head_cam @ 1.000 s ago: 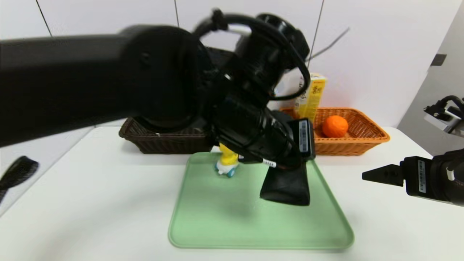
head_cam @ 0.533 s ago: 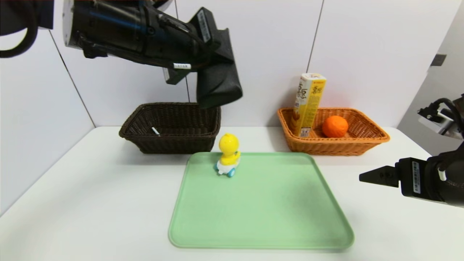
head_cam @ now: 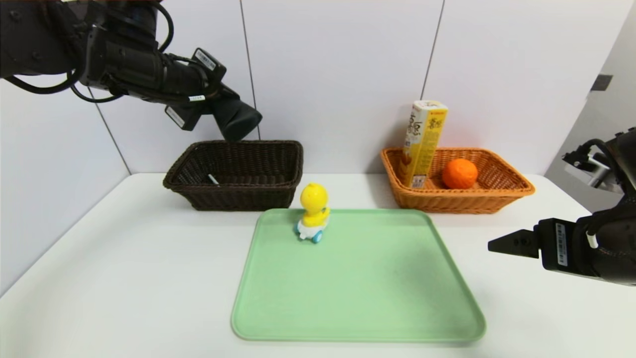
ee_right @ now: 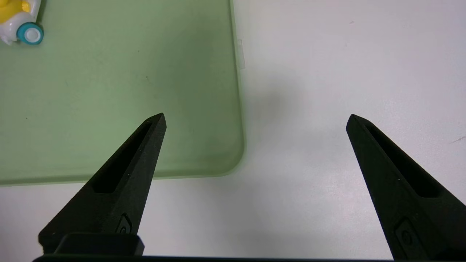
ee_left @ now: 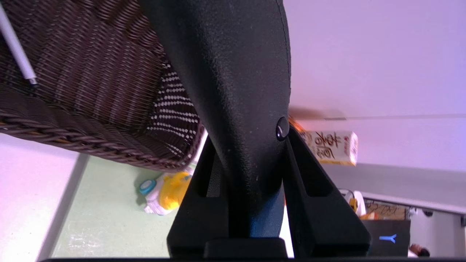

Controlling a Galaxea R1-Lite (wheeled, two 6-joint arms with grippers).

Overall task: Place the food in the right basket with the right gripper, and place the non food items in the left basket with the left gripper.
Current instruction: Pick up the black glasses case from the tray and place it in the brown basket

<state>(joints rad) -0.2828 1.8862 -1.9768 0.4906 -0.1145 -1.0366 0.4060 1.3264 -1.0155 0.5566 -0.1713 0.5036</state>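
Left gripper (ee_left: 255, 163) is closed partway on the soft black pouch (ee_left: 247, 91), its fingers pressed to either side, and holds it above the dark brown wicker basket (head_cam: 233, 188). Right gripper (ee_right: 256, 122) stands wide open with nothing between its fingers, over the table just to the right of the green tray (head_cam: 357, 335).

Risks noted. The pouch appears long and pliant; released from this height, it could fold over the basket's rim and slide out. Its free end may also strike the rim if the arm lowers without centring. A loose drop could land it on the white pen (head_cam: 213, 179) lying inside, which would probably do little harm. The yellow duck toy (head_cam: 313, 211) sits upright at the tray's far left corner, close to the basket; a low sweep of the left arm could knock it, and its blue wheels might let it roll. In the orange wicker basket (head_cam: 462, 204), the snack carton (head_cam: 423, 144) leans tall beside the orange fruit (head_cam: 459, 173) and would likely tip if bumped.

Limits of observation. Much of the pouch's length is foreshortened from the head, and its outer end runs out of the left wrist view. The pen's far end is likewise cut off there. Only part of the duck shows from the right wrist. Whether the pouch is fastened cannot be determined.
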